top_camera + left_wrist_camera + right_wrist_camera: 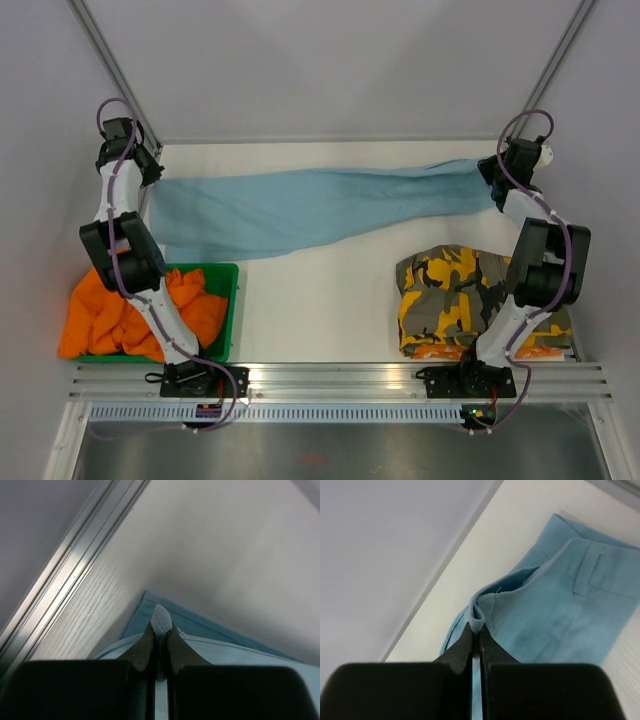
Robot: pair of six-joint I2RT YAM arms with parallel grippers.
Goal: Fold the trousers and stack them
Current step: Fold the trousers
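Worktop (320, 300): light-blue trousers (310, 205) stretched along its far edge, waist at the far right corner, hems at the far left, probably pulled taut to flatten for folding. Camouflage trousers (450, 285) folded at the near right corner, apparently the stack; orange trousers (100, 320) heaped in a green bin (228, 300) at the near left. Left gripper (160, 625) pinching hem cloth; right gripper (476, 630) pinching waist cloth.

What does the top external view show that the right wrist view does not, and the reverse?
Only top external: the folded camouflage trousers and orange trousers spilling from a green bin. Only right wrist: a belt loop and the cloth fold pinched between shut jaws. Both: the light-blue trousers, gripped by the right gripper.
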